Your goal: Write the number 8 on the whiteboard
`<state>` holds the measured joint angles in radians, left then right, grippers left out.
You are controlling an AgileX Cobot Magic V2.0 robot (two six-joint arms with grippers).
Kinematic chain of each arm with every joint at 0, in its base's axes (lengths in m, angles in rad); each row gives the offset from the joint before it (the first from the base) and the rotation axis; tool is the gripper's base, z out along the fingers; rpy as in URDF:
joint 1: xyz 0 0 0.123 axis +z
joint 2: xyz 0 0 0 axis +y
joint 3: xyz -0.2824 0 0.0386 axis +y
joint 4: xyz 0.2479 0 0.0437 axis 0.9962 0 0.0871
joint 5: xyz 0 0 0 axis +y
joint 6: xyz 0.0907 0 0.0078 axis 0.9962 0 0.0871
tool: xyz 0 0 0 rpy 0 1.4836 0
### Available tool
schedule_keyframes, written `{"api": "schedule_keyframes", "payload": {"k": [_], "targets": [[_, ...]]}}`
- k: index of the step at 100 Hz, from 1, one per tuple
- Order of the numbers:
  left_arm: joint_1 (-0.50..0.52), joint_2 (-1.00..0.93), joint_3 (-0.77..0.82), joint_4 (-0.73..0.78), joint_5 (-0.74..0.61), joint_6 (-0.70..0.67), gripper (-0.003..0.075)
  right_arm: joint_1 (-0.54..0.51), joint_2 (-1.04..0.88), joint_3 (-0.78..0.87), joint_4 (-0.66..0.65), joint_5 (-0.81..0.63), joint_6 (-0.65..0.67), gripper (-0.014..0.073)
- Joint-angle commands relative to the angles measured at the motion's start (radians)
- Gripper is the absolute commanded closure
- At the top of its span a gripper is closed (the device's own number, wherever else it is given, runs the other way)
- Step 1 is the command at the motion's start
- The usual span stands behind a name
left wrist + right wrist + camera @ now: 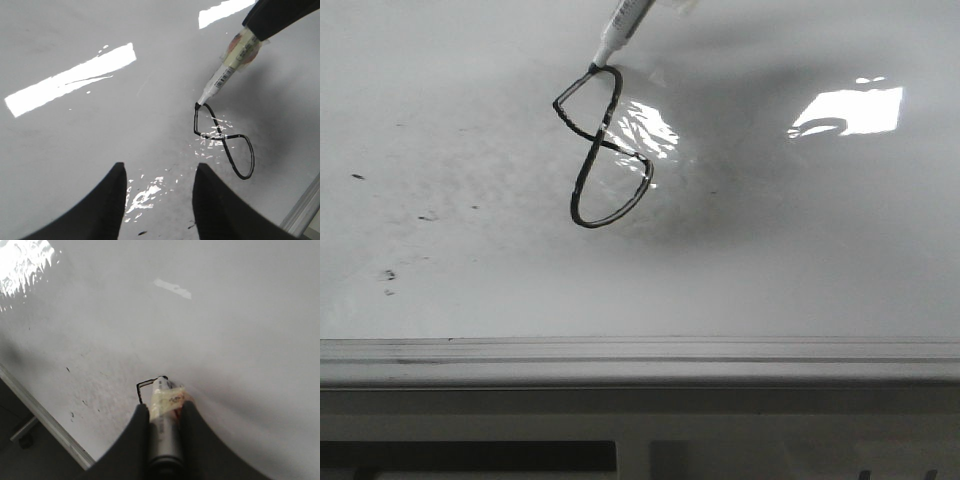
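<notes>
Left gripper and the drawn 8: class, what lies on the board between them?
Only bare whiteboard with glare patches and faint specks separates the empty left gripper from the number 8; the left wrist view shows this.

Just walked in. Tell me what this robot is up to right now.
The right gripper is shut on a marker, whose tip sits at the top of a black number 8 drawn on the whiteboard. Both loops of the figure look closed, so the writing seems about finished. The left gripper is open and empty above the board.
</notes>
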<state>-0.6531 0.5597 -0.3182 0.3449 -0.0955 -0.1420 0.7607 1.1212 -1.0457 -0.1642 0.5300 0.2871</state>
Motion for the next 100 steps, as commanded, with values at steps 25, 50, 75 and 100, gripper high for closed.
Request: {"api": "schedule_keyframes", "payload": {"k": [25, 50, 75, 100], "targets": [[-0.074, 0.104, -0.029, 0.002, -0.154, -0.018, 0.0426, 0.133, -0.046, -0.022, 0.015, 0.030, 0.000, 0.0637], [-0.182, 0.307, -0.029, 0.002, -0.277, -0.018, 0.0426, 0.186, 0.033, -0.022, 0.055, 0.094, 0.000, 0.0637], [-0.184, 0.464, -0.029, 0.024, -0.412, -0.016, 0.0426, 0.211, 0.071, -0.024, 0.105, 0.081, 0.001, 0.0637], [-0.184, 0.510, -0.030, 0.041, -0.444, -0.016, 0.0426, 0.211, 0.071, -0.024, 0.127, 0.075, 0.001, 0.0637]]}}
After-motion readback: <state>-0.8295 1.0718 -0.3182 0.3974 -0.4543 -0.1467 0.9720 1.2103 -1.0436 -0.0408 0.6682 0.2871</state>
